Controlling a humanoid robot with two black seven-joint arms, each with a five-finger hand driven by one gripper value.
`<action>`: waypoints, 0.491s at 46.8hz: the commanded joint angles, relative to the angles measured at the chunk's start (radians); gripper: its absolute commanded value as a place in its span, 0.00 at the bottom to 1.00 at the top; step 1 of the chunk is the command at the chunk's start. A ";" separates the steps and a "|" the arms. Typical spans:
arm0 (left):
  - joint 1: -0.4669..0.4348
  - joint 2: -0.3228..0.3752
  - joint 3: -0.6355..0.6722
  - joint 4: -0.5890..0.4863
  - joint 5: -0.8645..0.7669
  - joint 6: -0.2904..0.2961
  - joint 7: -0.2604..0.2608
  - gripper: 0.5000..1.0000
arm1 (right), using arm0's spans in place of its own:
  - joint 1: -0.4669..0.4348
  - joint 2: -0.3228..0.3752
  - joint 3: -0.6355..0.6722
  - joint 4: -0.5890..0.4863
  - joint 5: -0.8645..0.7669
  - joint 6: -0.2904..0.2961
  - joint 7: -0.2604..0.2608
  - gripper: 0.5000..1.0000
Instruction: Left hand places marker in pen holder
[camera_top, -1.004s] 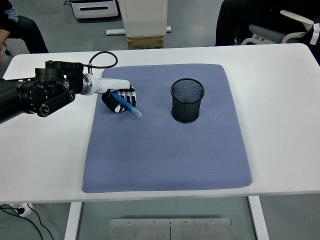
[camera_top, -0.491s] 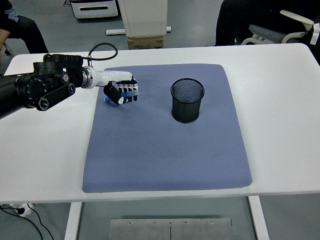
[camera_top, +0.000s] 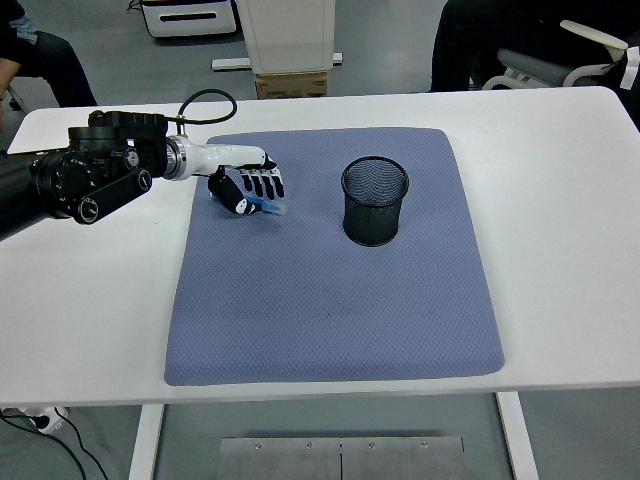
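1. Your left hand (camera_top: 250, 190), black-fingered with a white wrist section, sits over the upper-left part of the blue-grey textured mat (camera_top: 330, 300). Its fingers are open over the blue marker (camera_top: 268, 207), which pokes out low and to the right with its tip close to the mat or touching it; which, you cannot tell.
2. The right hand is out of view.
3. The black wire-mesh pen holder (camera_top: 375, 200) stands upright on the mat, to the right of the hand and well apart from it, mouth open upward.
4. Step in hand, as judged: grasping the marker. Once it is gripped, lift so the tip clears the mat, then travel right.
5. The marker lies near flat. Tip it toward vertical before you reach the rim, or it will likely strike the mesh and may topple the holder.
6. Come in from above the rim, centre over the mouth, and release only once the lower end is inside.
7. Room: the path between hand and holder is bare mat. The white tabletop (camera_top: 570, 250) is open to the right. People are seated beyond the far edge, well clear.
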 joint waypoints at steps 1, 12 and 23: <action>0.002 -0.001 0.001 0.000 0.003 -0.002 0.001 0.29 | 0.000 0.000 0.001 -0.001 0.000 0.000 0.000 1.00; 0.005 -0.001 0.007 0.000 0.012 -0.002 -0.001 0.21 | 0.000 0.000 -0.001 0.001 0.000 0.000 0.000 1.00; 0.007 -0.003 0.027 0.002 0.023 0.008 0.001 0.14 | 0.000 0.000 0.001 -0.001 0.000 0.000 0.000 1.00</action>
